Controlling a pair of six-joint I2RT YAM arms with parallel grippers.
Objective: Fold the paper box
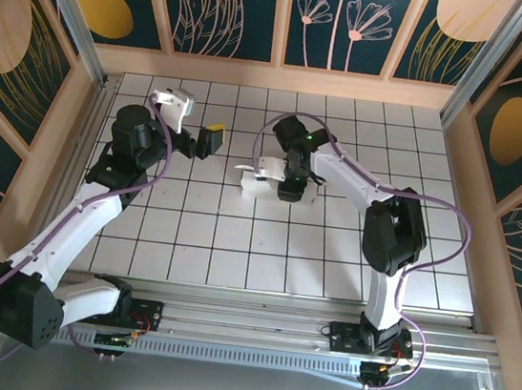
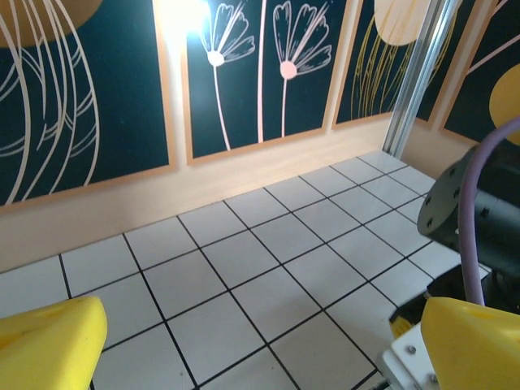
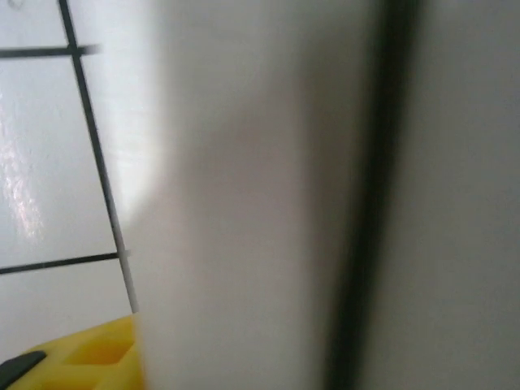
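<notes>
Left gripper (image 1: 213, 139): upper left of centre in the top view, raised off the tiled table (image 1: 236, 240). In the left wrist view (image 2: 260, 361) its yellow fingers (image 2: 49, 345) sit in the two bottom corners of the frame, spread wide, with nothing between them but bare tile. It holds nothing.

Right gripper (image 1: 290, 189): at frame centre in the top view, pointing down onto the paper box (image 1: 252, 186). How far its jaws are apart, and whether they grip the cardboard, cannot be told. The right wrist view has one yellow finger (image 3: 89, 361) at the lower left, and blurred white cardboard (image 3: 260, 195) with a dark vertical line hard against the lens.

Paper box: on the tiles at centre frame, well right of the left gripper. A white flap sticks out at its left end. Its interior is hidden under the right gripper, so contents cannot be told.

The right arm (image 2: 471, 211) with its purple cable (image 2: 479, 203) is at the right edge of the left wrist view.
</notes>
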